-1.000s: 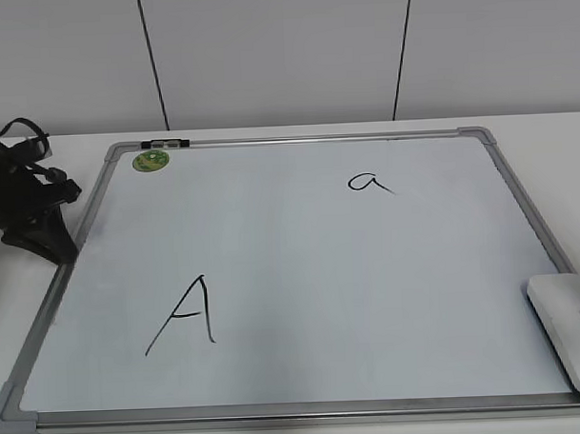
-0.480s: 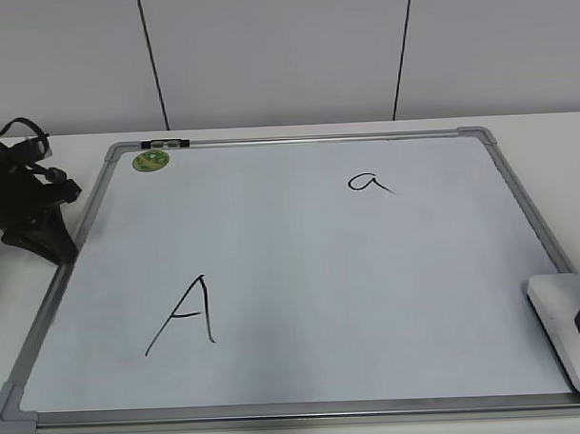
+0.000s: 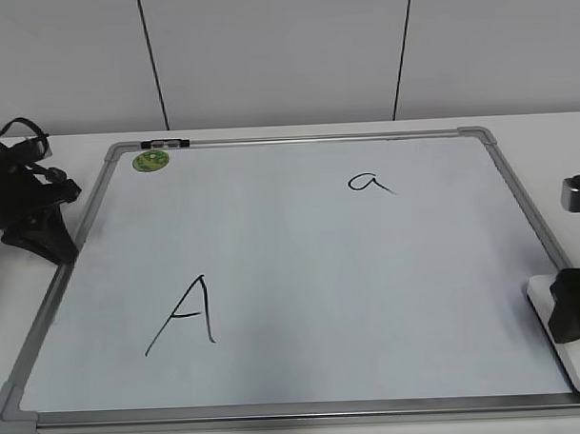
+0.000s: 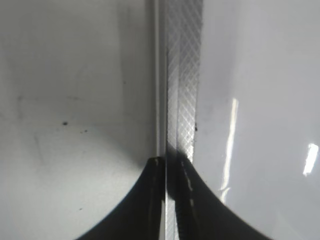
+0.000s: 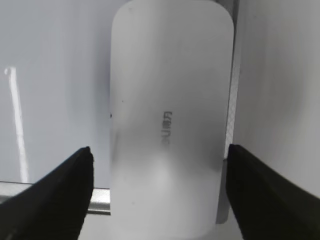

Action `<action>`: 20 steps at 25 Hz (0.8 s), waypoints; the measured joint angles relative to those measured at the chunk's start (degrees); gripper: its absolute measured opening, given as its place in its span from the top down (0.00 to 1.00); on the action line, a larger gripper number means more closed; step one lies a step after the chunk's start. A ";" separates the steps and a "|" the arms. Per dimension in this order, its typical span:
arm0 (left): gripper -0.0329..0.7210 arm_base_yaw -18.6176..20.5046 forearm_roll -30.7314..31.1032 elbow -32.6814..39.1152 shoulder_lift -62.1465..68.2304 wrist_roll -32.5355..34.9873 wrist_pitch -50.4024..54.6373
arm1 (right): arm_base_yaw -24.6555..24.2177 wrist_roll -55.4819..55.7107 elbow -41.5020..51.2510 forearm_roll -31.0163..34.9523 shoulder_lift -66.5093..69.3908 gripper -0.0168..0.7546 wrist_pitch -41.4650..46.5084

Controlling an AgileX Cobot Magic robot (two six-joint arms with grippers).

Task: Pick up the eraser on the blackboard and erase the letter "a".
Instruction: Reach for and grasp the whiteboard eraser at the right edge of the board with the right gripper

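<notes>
Right wrist view shows the right gripper (image 5: 159,192) with its fingers (image 5: 55,195) spread wide, one on either side of the eraser (image 5: 167,120), and clear gaps between each finger and the white block, so nothing is gripped yet. The eraser lies at the near right corner of the tabletop, straddling the frame of the blackboard (image 3: 302,274), partly on the board and partly off it. That uneven seat is the chief risk: fingers closing at the wrong height could tip the block on the frame or push it off toward the tabletop's right edge. The smooth rounded sides may also let it slip out of a shallow grip. The letter "a" (image 3: 370,183) sits toward the far right of the board, well apart from the eraser, while a large "A" (image 3: 186,314) lies toward the near left; a loose carry across could smear other marks or miss the target. The left gripper (image 4: 170,200) rests at the board's left frame; it is shut.
</notes>
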 joint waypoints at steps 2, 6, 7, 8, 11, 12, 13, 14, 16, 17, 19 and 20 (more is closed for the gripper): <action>0.92 0.00 0.00 0.00 0.00 0.00 0.00 | 0.00 0.00 -0.70 -0.37 1.49 0.18 -0.39; 0.92 0.00 -0.02 0.00 0.00 0.00 0.00 | 0.00 -0.11 -2.91 -0.66 4.56 0.18 -1.03; 0.92 0.00 -0.02 0.00 0.00 0.00 0.09 | 0.00 -0.11 -3.19 -0.75 5.30 0.18 -1.16; 0.92 0.00 -0.02 0.00 0.00 0.00 0.09 | 0.00 -0.11 -3.44 -0.75 6.02 0.18 -1.25; 0.92 0.00 -0.12 0.00 0.00 0.00 0.09 | 0.00 -0.11 -3.98 -0.87 7.75 0.18 -1.25; 0.92 0.00 -0.12 0.00 0.00 0.00 0.09 | 0.00 -0.11 -4.08 -0.87 8.07 0.18 -1.25; 0.92 0.00 -0.12 0.00 0.00 0.00 0.09 | 0.00 -0.11 -4.08 -0.87 8.16 0.19 -1.01; 0.92 0.00 -0.12 0.00 0.00 0.00 0.09 | 0.00 -0.11 -4.08 -0.87 8.16 0.19 -0.71; 0.92 0.00 -0.12 0.00 0.00 0.00 0.09 | 0.00 -0.11 -4.21 -0.95 8.30 0.20 -0.03; 0.92 0.00 -0.12 0.00 0.00 0.00 0.09 | 0.00 -0.11 -4.21 -0.95 8.29 0.20 0.44; 0.92 0.00 -0.12 0.00 0.00 0.00 0.09 | 0.00 -0.11 -4.21 -0.95 8.29 0.23 0.78; 0.92 0.00 -0.12 0.00 0.00 0.00 0.09 | 0.00 -0.11 -4.21 -1.08 8.29 0.25 0.78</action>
